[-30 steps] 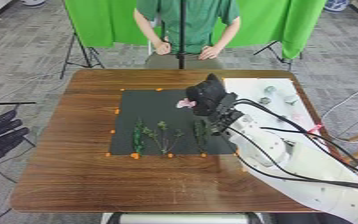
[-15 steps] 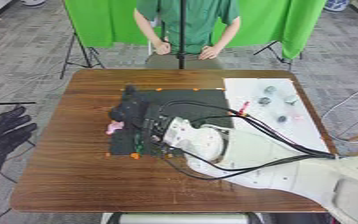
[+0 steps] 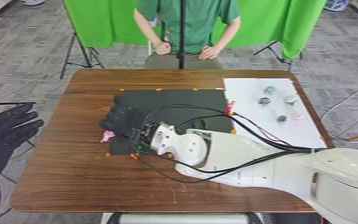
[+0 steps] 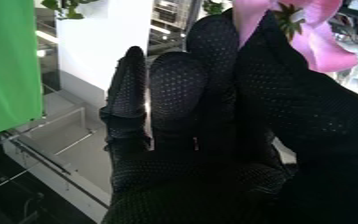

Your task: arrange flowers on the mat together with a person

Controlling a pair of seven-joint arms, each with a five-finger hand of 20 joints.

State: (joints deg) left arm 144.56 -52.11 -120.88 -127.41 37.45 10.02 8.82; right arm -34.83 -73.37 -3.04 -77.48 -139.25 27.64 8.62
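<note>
Leftward in the head view, the right hand [image 3: 122, 119] has carried the pink flower [image 3: 107, 136] to the left edge of the dark mat [image 3: 186, 96]; the left hand [image 3: 1, 137] is open beside the table [image 3: 64, 180]. In the right wrist view, thumb and finger pinch the flower.

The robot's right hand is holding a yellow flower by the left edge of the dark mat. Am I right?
Nearly! The flower is pink, not yellow, as the right wrist view shows. The rest is right: the robot's right hand is holding it by the left edge of the dark mat.
</note>
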